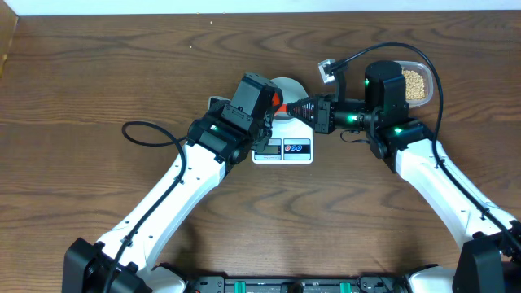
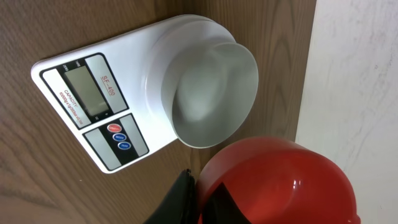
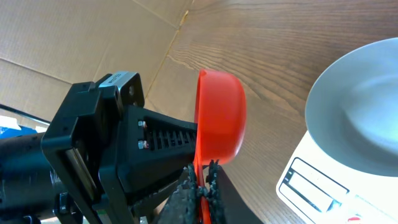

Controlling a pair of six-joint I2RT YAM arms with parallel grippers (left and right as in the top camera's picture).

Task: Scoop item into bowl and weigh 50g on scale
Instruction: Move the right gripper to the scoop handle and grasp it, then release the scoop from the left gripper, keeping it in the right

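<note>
I am gripping the red scoop (image 3: 221, 118) with left claw (image 2: 198, 198) and right claw (image 3: 202, 186) together, risking one arm's pull wrenching it loose.

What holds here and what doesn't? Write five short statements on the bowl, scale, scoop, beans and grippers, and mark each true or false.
1. The bowl sits on the scale. True.
2. The beans are in the clear tub by the right arm. True.
3. The bowl has beans in it. False: it is empty.
4. The red scoop lies on the table. False: it is held up off the table, next to the bowl.
5. The right gripper is open, clear of the scoop. False: it is shut on the scoop's handle, which the left gripper grips too.
</note>
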